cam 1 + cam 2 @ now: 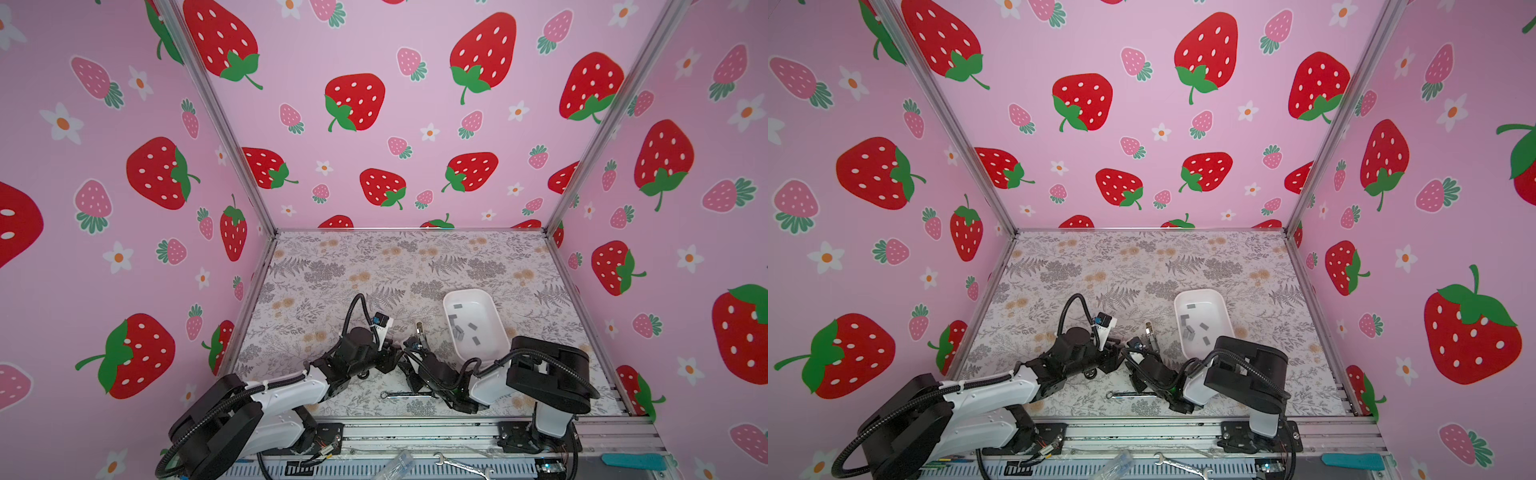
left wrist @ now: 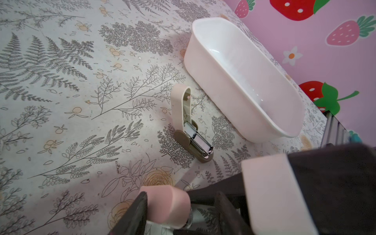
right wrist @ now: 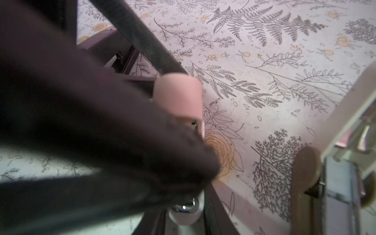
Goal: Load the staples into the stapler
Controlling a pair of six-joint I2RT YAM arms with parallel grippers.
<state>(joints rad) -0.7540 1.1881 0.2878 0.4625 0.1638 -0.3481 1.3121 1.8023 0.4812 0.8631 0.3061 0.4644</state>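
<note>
A small pink stapler (image 2: 165, 203) is held in my right gripper just above the table, and is hidden in both top views. My left gripper (image 2: 182, 203) is part open near its pink end. My right gripper (image 3: 183, 219) is shut on its white, chrome-riveted end. A beige stapler (image 2: 191, 126) lies open on the table just beyond, lid raised and metal channel bare. The staples (image 1: 461, 328) are several grey strips in the white tray (image 1: 498, 332). In both top views the grippers (image 1: 392, 359) (image 1: 406, 352) meet mid-table.
A silver wrench (image 1: 405, 395) lies on the table under the right arm. On the front rail lie another wrench (image 1: 461, 463), a clear plastic piece (image 1: 399, 461) and a teal tool (image 1: 631, 461). Strawberry-print walls close in three sides.
</note>
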